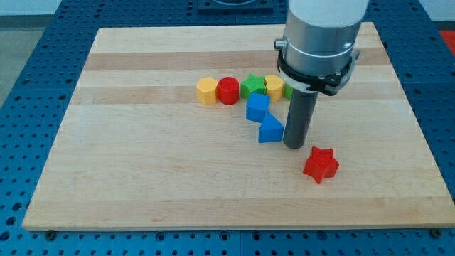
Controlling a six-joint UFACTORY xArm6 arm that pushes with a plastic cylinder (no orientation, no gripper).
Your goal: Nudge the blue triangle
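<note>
The blue triangle (270,131) lies near the middle of the wooden board (142,178). My tip (296,145) rests on the board right against the triangle's right side, touching or nearly touching it. A second blue block (257,107), a plain cube, sits just above and left of the triangle, touching its upper corner. The arm's grey body (320,35) hangs over the view's top right and hides part of the row of blocks behind it.
A row of blocks lies above the triangle: a yellow hexagon (207,90), a red cylinder (228,90), a green star (252,86), a yellow block (274,86) and a green block (288,91) mostly hidden by the rod. A red star (320,164) lies below right of my tip.
</note>
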